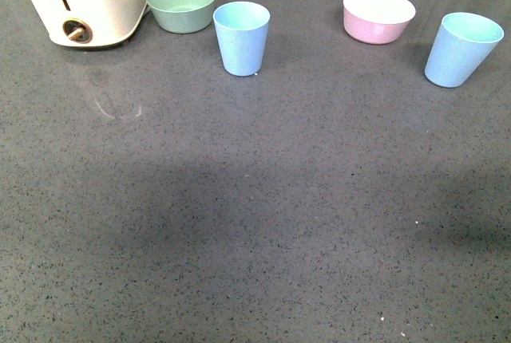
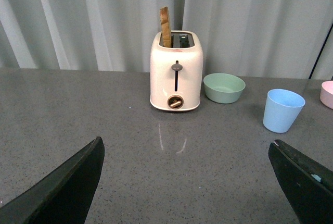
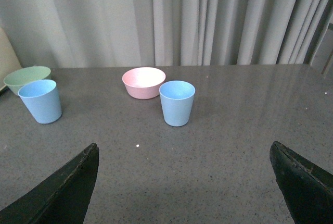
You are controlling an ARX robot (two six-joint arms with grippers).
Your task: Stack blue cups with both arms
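Two light-blue cups stand upright and apart on the grey counter. One blue cup is at the back middle-left, beside the green bowl; the left wrist view shows it too. The other blue cup stands at the far right, near the pink bowl, and sits in the middle of the right wrist view. My left gripper is open over bare counter, well short of the cup. My right gripper is open too, with nothing between its fingers. Neither arm shows in the front view.
A cream toaster with a wooden piece in its slot stands at the back left. A green bowl sits beside it, and a pink bowl at the back right. Grey curtains hang behind the counter.
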